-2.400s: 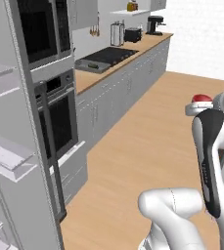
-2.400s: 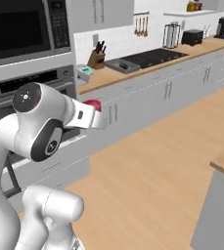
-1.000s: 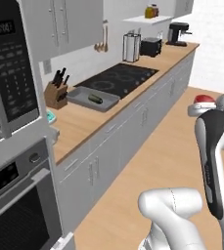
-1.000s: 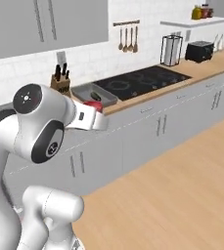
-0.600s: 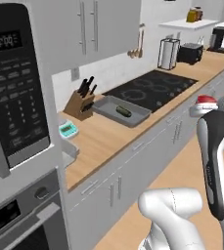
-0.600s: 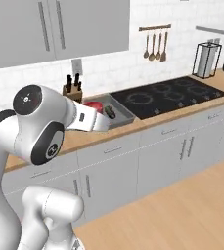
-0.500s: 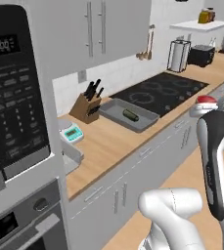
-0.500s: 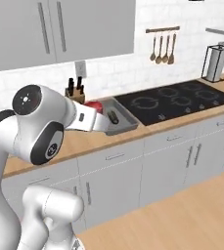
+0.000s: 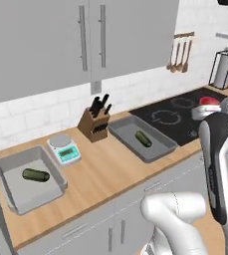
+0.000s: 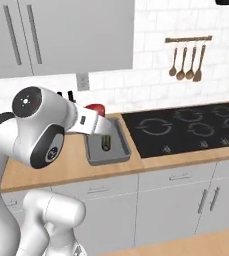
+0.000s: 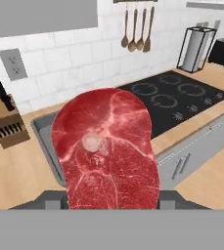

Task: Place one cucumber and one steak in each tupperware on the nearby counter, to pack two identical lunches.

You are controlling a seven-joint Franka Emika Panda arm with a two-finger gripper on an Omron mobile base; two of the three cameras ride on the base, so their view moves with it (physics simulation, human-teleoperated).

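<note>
A red marbled steak (image 11: 106, 151) sits in front of the hand camera, and my gripper (image 10: 97, 116) is shut on it; the steak hides the fingertips. The same steak (image 9: 208, 101) is a red patch at the arm's end, held in front of the counter (image 9: 103, 172). Two grey tupperware stand on the counter. The left tupperware (image 9: 10, 195) holds a cucumber (image 9: 35, 175). The right tupperware (image 9: 158, 150) next to the hob holds another cucumber (image 9: 144, 138). In the right base view the steak (image 10: 94, 108) hangs just above the far rim of the right tupperware (image 10: 93, 151).
A knife block (image 9: 95, 124) and a small white scale (image 9: 65, 149) stand between the two boxes. A black hob (image 10: 186, 127) lies to the right, with utensils (image 10: 188, 62) hanging above it. White cabinet fronts run below the counter and grey wall cabinets above it.
The whole scene has shifted: the base has driven along and turned from the oven side to face the counter with both boxes. The steak has stayed in the gripper.
</note>
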